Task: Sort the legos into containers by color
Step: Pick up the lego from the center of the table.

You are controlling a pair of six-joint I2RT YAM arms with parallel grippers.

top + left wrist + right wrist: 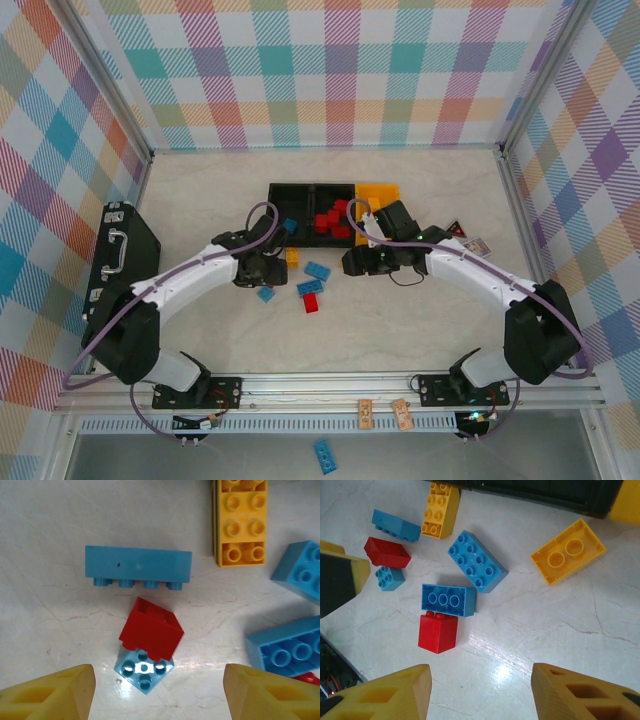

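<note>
A stray blue brick (325,455) lies on the front ledge, nearer than the arm bases. Further in, the left claw (157,695) hangs open over the table (400,330), its yellow fingers (50,695) spread wide with nothing between them. Just ahead of it a red brick (151,630) leans on a small blue brick (144,669), and beyond those a long blue brick (138,565) lies on its side. The right claw (480,695) is open and empty too, above a red block (438,632) that touches an upturned blue brick (449,600). Past them sit an eight-stud blue brick (477,561) and an upturned yellow brick (568,551). At the far side three bins stand in a row: the left black bin (290,200) holding one blue piece (289,226), the middle black bin (335,188) with red pieces (328,222), and the yellow-orange bin (385,190). A black case (120,260) lies far left.
</note>
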